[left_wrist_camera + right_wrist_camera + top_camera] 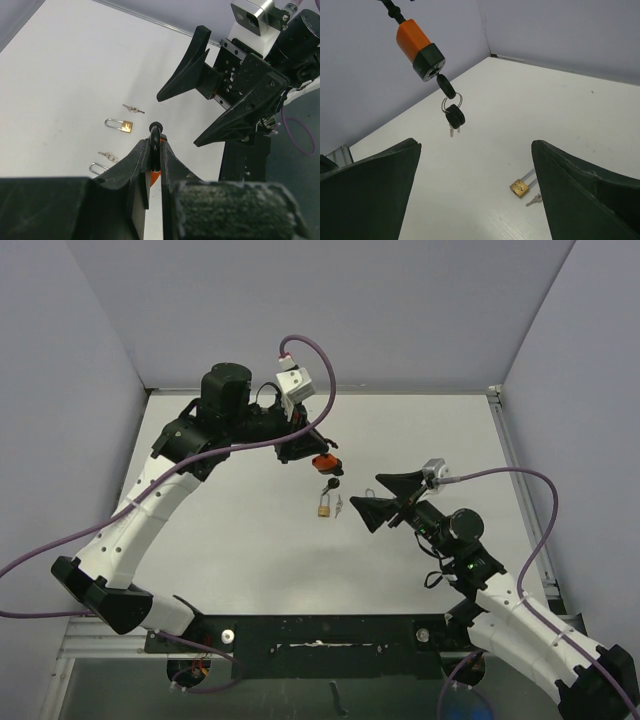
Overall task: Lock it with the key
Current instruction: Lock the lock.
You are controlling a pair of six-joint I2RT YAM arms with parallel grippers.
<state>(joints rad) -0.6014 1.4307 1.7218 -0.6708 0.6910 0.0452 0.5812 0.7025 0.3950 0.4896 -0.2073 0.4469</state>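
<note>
My left gripper (312, 448) is shut on the black shackle (156, 131) of an orange padlock (323, 463) and holds it above the table. In the right wrist view the padlock (415, 42) hangs upper left. A black-headed key (445, 86) sticks in its underside, and a second key (455, 117) dangles from the ring. My right gripper (368, 493) is open and empty, to the right of the hanging keys and lower, with its jaws wide apart (475, 145).
A small brass padlock (325, 507) lies on the table below the hanging keys, also seen in the right wrist view (519, 187). Small silver keys (133, 108) and a silver shackle (97, 167) lie near it. Grey walls surround the table.
</note>
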